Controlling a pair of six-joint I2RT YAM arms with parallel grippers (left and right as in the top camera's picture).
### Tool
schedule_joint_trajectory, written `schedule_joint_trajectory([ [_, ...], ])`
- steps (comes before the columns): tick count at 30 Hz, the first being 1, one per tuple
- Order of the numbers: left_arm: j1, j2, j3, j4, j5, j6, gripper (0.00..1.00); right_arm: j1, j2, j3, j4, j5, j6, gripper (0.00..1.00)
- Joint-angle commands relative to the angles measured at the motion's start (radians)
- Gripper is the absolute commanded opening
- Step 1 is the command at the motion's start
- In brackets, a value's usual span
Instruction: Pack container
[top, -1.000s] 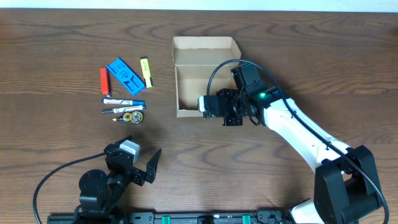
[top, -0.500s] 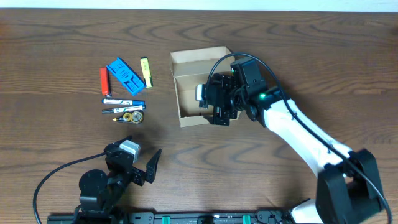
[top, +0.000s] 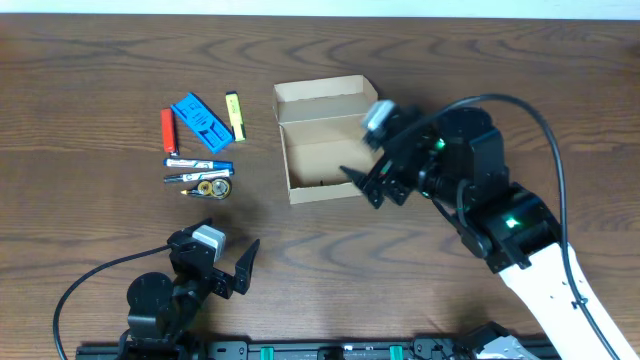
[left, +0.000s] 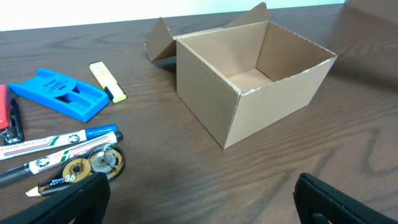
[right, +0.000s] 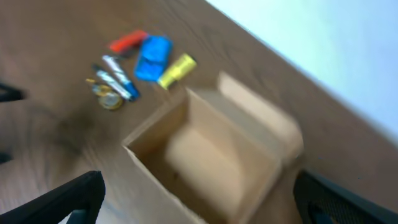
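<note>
Open box (top: 320, 158) stands mid-table, flap folded to the far side for loading; right gripper (top: 362, 186) hovers at its near-right corner, fingers spread and empty; left gripper (top: 215, 265) waits at the near edge, fingers spread.

- Right wrist view blurred: container (right: 211, 155) edges soft, pens (right: 115, 78) mere smears.
- Overhead: right gripper (top: 362, 187) covers container's right wall.
- Left wrist view: red stapler (left: 5, 115) cut by left edge.

Small tan cardboard container (top: 318, 160) (left: 268, 102) (right: 205, 163), plain-sided, standing upright and open-topped on the wooden table (top: 100, 60), slightly skewed, lid flap (top: 322, 98) folded back behind.
</note>
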Motion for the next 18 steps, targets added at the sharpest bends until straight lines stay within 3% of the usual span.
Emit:
schedule_joint_trajectory([
  [1, 0.008, -0.006, -0.021, -0.002, 0.006, -0.015, 0.95, -0.022, 0.042, -0.005, -0.037, 0.2, 0.288, 0.99],
  [7, 0.008, -0.006, -0.021, -0.002, 0.006, -0.015, 0.95, -0.023, 0.173, -0.006, -0.037, 0.399, 0.489, 0.99],
  [11, 0.008, -0.006, -0.021, -0.002, 0.006, -0.015, 0.95, -0.028, 0.301, -0.006, -0.029, 0.419, 0.594, 0.98],
  [14, 0.008, -0.006, -0.021, -0.002, 0.006, -0.015, 0.95, -0.028, 0.384, -0.006, -0.029, 0.408, 0.645, 0.91],
  [18, 0.008, -0.006, -0.021, -0.002, 0.006, -0.015, 0.95, -0.027, 0.471, -0.006, -0.029, 0.388, 0.71, 0.72],
])
